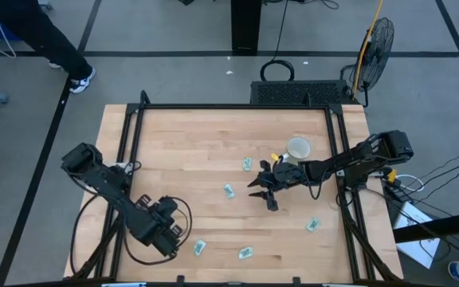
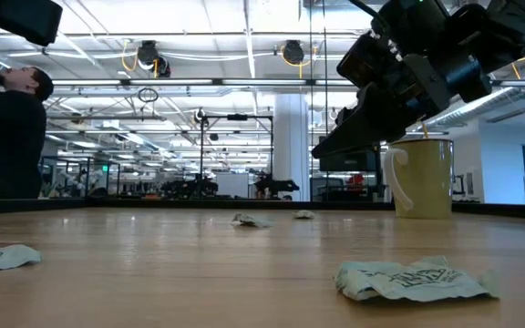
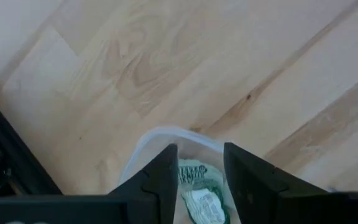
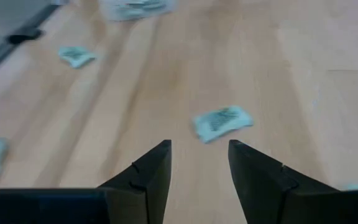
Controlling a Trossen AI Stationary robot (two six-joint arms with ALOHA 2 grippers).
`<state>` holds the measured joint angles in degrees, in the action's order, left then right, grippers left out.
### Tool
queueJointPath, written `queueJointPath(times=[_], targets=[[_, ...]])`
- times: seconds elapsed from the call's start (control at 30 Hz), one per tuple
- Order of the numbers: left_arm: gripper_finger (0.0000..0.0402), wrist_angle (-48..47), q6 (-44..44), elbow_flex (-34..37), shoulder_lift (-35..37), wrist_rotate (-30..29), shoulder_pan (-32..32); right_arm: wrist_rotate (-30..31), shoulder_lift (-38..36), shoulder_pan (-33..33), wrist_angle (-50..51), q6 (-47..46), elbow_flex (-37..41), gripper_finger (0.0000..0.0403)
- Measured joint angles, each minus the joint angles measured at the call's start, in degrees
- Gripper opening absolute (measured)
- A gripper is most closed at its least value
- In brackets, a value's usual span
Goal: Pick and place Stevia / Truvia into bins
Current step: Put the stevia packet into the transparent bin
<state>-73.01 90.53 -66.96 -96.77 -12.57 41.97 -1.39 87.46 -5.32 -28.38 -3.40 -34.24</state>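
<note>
Progress: I judge it partly done — at least two packets lie in the clear bowl [image 3: 166,155] under my left gripper [image 3: 197,171], jaws parted, lower left of the high view | Left: five loose Stevia packets [image 1: 229,190] around centre and lower right | Right gripper [image 4: 197,163] open, empty, short of the nearest packet [image 4: 222,122] — its long axis runs slightly uphill to the right in the right wrist view.
</note>
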Motion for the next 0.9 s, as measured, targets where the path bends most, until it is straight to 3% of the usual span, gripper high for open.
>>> queueJointPath(times=[0.1, 0.3, 0.47, 0.67, 0.8, 0.9], targets=[[0.0137, -0.11, -1.73, 0.00, 0.33, 0.27, -1.31, 5.12, 0.00, 0.52, 0.31, 0.67, 0.00, 0.0155], [0.0125, -0.42, -9.17, 0.00, 4.35, 0.46, -5.79, 5.85, 0.00, 4.71, 3.41, 2.36, 0.02, 0.0155], [0.0120, -0.21, -14.77, 0.00, 8.39, -10.73, -10.16, 5.91, 0.95, 6.57, 4.22, 5.35, 0.02, 0.0155], [0.0120, 2.12, -21.32, -0.02, 10.88, -24.81, -15.77, 6.80, 8.32, 5.60, -0.70, 9.96, -1.12, 0.0155], [0.0120, 6.77, -26.66, -0.02, 11.02, -25.30, -19.06, 15.21, 12.67, 5.62, 2.85, 13.76, -5.57, 0.0155], [0.0120, 10.82, -30.68, -0.02, 10.94, -22.91, -20.56, 19.38, 14.72, 6.13, 10.93, 14.48, -9.28, 0.0155]])
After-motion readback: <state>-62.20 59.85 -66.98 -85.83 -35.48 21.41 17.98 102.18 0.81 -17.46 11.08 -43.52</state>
